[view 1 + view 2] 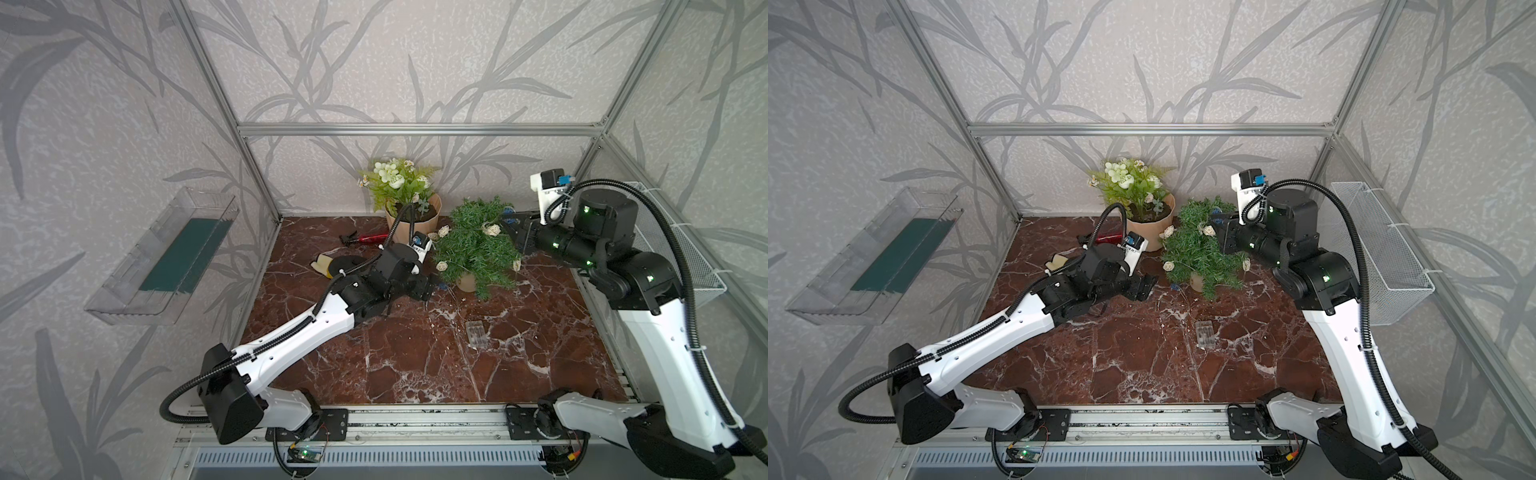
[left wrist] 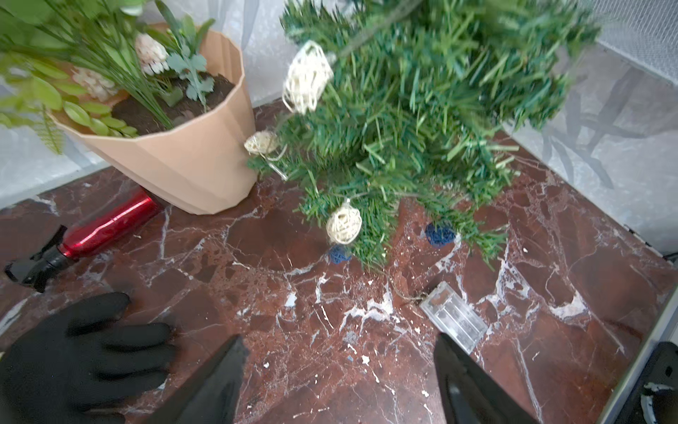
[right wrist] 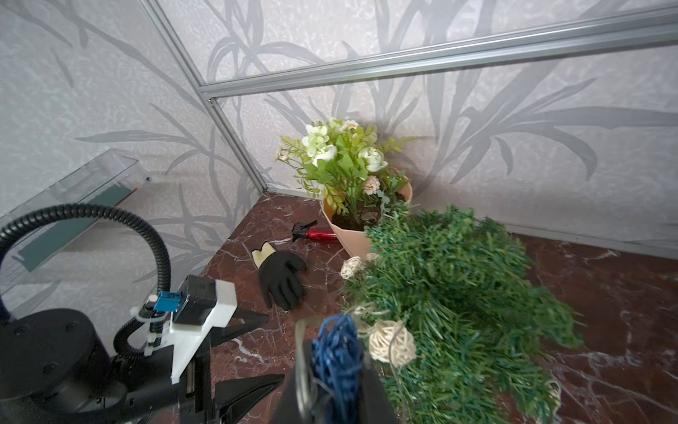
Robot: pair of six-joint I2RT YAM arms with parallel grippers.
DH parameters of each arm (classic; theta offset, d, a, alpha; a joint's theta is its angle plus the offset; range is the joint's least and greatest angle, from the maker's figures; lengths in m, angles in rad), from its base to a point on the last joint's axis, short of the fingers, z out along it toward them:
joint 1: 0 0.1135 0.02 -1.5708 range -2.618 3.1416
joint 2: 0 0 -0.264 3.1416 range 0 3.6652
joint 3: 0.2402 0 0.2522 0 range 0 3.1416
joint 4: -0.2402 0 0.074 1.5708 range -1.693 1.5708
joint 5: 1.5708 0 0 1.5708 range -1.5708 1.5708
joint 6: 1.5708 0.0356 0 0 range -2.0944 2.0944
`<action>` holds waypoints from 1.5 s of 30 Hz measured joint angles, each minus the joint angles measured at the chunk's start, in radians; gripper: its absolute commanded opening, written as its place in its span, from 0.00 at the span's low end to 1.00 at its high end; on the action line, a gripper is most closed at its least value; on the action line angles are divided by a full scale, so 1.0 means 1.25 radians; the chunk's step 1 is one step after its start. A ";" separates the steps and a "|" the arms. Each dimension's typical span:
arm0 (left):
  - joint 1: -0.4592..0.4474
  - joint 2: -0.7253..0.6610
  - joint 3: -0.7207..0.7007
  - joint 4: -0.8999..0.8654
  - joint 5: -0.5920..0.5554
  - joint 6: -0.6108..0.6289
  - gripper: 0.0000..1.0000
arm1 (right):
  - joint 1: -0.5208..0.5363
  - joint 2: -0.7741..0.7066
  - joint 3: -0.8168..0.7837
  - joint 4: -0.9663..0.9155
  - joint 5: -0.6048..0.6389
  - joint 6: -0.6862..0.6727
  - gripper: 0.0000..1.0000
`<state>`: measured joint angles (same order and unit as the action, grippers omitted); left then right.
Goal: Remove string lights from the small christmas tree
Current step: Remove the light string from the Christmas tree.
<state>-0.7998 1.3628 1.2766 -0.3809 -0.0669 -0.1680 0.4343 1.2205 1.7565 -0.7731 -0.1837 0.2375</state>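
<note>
Two arms reach over the red marble counter [image 1: 415,374]. The left end effector [image 2: 337,370] hangs low just left of the tree [image 1: 473,245], its jaws spread wide with nothing between them. The right end effector [image 3: 339,370] sits at the tree's far right side, clenched on a blue woven ball of the string lights [image 3: 335,345].

The tree stands on its tan base [image 1: 466,281] toward the far middle of the counter, just right of a peach pot [image 1: 415,226] of white flowers, and its branches touch the pot. The string lights are draped over the branches. In a top view, cream balls [image 1: 492,229] show on the far side and on the left side of the tree.

A black glove [image 3: 282,279] lies flat on the far left of the counter. A red spray bottle [image 3: 315,233] lies on its side beyond the glove, with one end against the pot.

The clear battery box [image 1: 476,332] lies flat on the counter, nearer than the tree and apart from it. Its thin wire [image 2: 403,290] runs back toward the lowest branches. Two blue balls [image 2: 439,235] rest on the counter at the tree's foot.
</note>
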 measured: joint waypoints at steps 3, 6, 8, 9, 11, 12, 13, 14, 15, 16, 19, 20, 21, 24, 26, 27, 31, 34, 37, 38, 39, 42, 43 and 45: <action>0.024 -0.002 0.041 0.005 0.013 0.022 0.86 | 0.061 0.035 0.041 -0.008 0.027 -0.007 0.09; 0.046 -0.006 0.065 0.014 0.030 0.039 0.94 | 0.127 0.079 0.090 -0.015 0.048 -0.022 0.09; 0.060 -0.013 0.070 0.028 0.043 0.051 0.98 | 0.167 0.112 0.126 -0.015 0.063 -0.031 0.09; 0.067 -0.015 0.070 0.036 0.052 0.054 0.99 | 0.186 0.130 0.144 -0.015 0.067 -0.036 0.09; 0.079 -0.018 0.070 0.055 0.069 0.060 0.99 | 0.216 0.165 0.181 -0.016 0.078 -0.043 0.09; 0.087 -0.018 0.070 0.067 0.077 0.063 0.99 | 0.228 0.183 0.199 -0.016 0.082 -0.045 0.09; 0.093 -0.018 0.067 0.081 0.087 0.065 1.00 | 0.239 0.201 0.218 -0.017 0.085 -0.048 0.09; 0.099 -0.018 0.062 0.096 0.095 0.066 0.99 | 0.248 0.217 0.235 -0.018 0.087 -0.050 0.09; 0.105 -0.018 0.056 0.111 0.101 0.067 0.99 | 0.257 0.234 0.252 -0.018 0.091 -0.052 0.09; 0.110 -0.018 0.046 0.128 0.106 0.067 1.00 | 0.265 0.251 0.269 -0.019 0.093 -0.054 0.09; 0.124 -0.018 0.011 0.177 0.121 0.063 0.99 | 0.281 0.293 0.314 -0.020 0.099 -0.056 0.09; 0.128 -0.018 0.000 0.192 0.124 0.062 0.99 | 0.284 0.304 0.327 -0.021 0.099 -0.056 0.09; 0.133 -0.018 -0.014 0.212 0.129 0.057 0.99 | 0.288 0.319 0.345 -0.021 0.099 -0.057 0.09; 0.146 -0.014 -0.040 0.259 0.143 0.041 0.99 | 0.294 0.361 0.399 -0.022 0.100 -0.060 0.09; 0.155 -0.007 -0.044 0.287 0.153 0.026 0.99 | 0.296 0.389 0.436 -0.026 0.109 -0.064 0.09; 0.157 -0.003 -0.044 0.301 0.158 0.020 0.99 | 0.297 0.407 0.461 -0.031 0.116 -0.069 0.09; 0.166 0.002 -0.044 0.329 0.165 -0.002 0.99 | 0.292 0.504 0.607 -0.059 0.152 -0.099 0.09; 0.167 0.002 -0.044 0.334 0.165 -0.009 0.99 | 0.273 0.590 0.740 -0.083 0.151 -0.107 0.09; 0.169 0.002 -0.044 0.325 0.157 -0.007 0.91 | 0.233 0.656 0.836 -0.098 0.138 -0.103 0.09; 0.170 0.002 -0.044 0.320 0.153 -0.006 0.85 | 0.218 0.669 0.849 -0.099 0.132 -0.097 0.09; 0.172 0.002 -0.044 0.315 0.148 -0.007 0.79 | 0.203 0.678 0.855 -0.098 0.125 -0.092 0.09; 0.179 0.002 -0.044 0.305 0.127 -0.010 0.76 | 0.172 0.690 0.853 -0.100 0.107 -0.073 0.09; 0.184 0.002 -0.044 0.302 0.117 -0.011 0.77 | 0.167 0.691 0.847 -0.101 0.100 -0.070 0.09; 0.192 0.002 -0.044 0.297 0.104 -0.013 0.78 | 0.173 0.688 0.835 -0.102 0.091 -0.068 0.09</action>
<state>-0.5594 1.3655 1.2213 -0.0101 0.0635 -0.1844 0.6502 2.0800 2.8006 -0.9005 -0.0704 0.1520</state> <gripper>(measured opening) 0.773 0.166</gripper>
